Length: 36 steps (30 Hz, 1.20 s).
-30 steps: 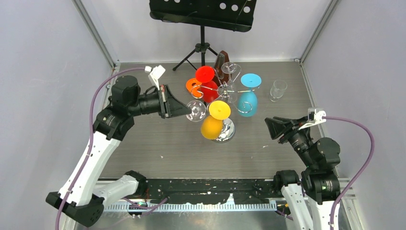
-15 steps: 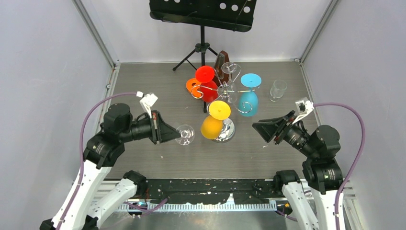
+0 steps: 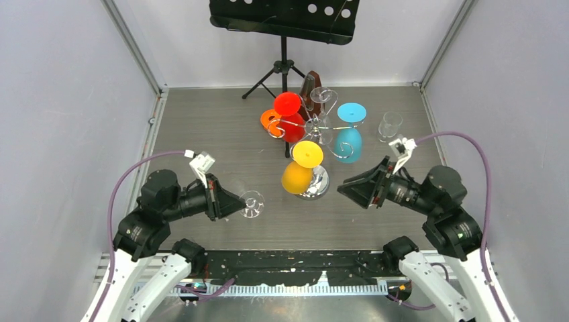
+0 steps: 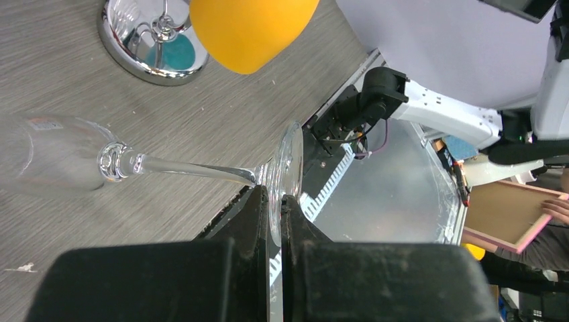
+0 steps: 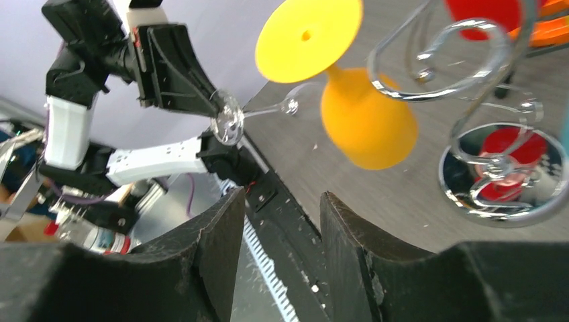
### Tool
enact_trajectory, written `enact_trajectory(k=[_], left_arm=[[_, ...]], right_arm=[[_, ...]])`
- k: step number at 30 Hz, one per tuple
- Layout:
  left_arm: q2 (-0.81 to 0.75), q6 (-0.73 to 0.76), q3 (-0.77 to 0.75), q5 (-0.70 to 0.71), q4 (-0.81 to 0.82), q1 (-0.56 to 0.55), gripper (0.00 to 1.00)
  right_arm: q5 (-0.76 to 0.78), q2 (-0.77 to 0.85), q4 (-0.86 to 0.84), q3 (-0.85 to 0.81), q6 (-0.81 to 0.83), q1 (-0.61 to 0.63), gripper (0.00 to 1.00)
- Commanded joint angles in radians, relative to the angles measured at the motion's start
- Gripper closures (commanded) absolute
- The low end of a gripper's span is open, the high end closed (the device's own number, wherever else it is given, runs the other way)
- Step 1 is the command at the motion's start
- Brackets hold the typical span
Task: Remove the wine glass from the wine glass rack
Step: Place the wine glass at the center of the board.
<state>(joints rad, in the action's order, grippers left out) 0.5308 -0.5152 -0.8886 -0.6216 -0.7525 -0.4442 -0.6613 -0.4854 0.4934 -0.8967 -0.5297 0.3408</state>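
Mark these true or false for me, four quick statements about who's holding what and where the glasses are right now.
1. The left pincer is shut on the foot of the clear wine glass. True.
2. The yellow glass hangs bowl-down on the wine glass rack. True.
3. The clear wine glass hangs on the wine glass rack. False: it is off it, in the left pincer.
4. The right pincer grips the yellow glass. False: it is open, empty and apart from it.

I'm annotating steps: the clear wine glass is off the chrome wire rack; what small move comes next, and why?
Probably ease the open right gripper toward the stem of the clear wine glass: the left gripper pinches only its foot, the glass lies sideways, and that right gripper faces it.
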Motion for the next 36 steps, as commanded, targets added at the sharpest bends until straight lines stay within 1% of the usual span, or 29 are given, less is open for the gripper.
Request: enact_trajectory(k=[1, 2, 3, 4, 5, 12, 16, 20, 29, 36], left_arm=[[-0.044, 0.035, 0.012, 0.010, 0.123, -0.006, 1.00], [-0.053, 0.040, 0.019, 0.010, 0.134, -0.009, 1.00], [-0.063, 0.046, 0.027, 0.015, 0.141, -0.010, 1.00], [-0.075, 0.050, 0.036, 0.019, 0.146, -0.012, 1.00], [-0.087, 0.054, 0.045, 0.020, 0.152, -0.014, 1.00], [-0.204, 0.070, 0.116, 0.021, 0.226, -0.017, 1.00], [-0.258, 0.084, 0.149, 0.014, 0.280, -0.017, 1.00], [-0.300, 0.105, 0.173, -0.011, 0.315, -0.018, 1.00], [-0.316, 0.114, 0.195, -0.174, 0.379, -0.017, 1.00], [-0.326, 0.130, 0.191, -0.257, 0.405, -0.017, 1.00]], right_arm=[[0.193, -0.058, -0.041, -0.030, 0.001, 0.237, 0.48], [0.221, -0.079, -0.043, -0.037, 0.002, 0.276, 0.48], [0.277, -0.088, -0.046, -0.040, 0.004, 0.346, 0.48], [0.302, -0.104, -0.053, -0.043, 0.004, 0.404, 0.48], [0.345, -0.116, -0.057, -0.043, 0.000, 0.430, 0.48], [0.507, -0.179, -0.106, -0.035, -0.031, 0.640, 0.48], [0.597, -0.215, -0.127, -0.031, -0.058, 0.736, 0.49], [0.672, -0.236, -0.159, -0.009, -0.092, 0.802, 0.49], [0.816, -0.267, -0.286, 0.068, -0.205, 0.903, 0.50], [0.874, -0.324, -0.386, 0.084, -0.277, 0.959, 0.46]])
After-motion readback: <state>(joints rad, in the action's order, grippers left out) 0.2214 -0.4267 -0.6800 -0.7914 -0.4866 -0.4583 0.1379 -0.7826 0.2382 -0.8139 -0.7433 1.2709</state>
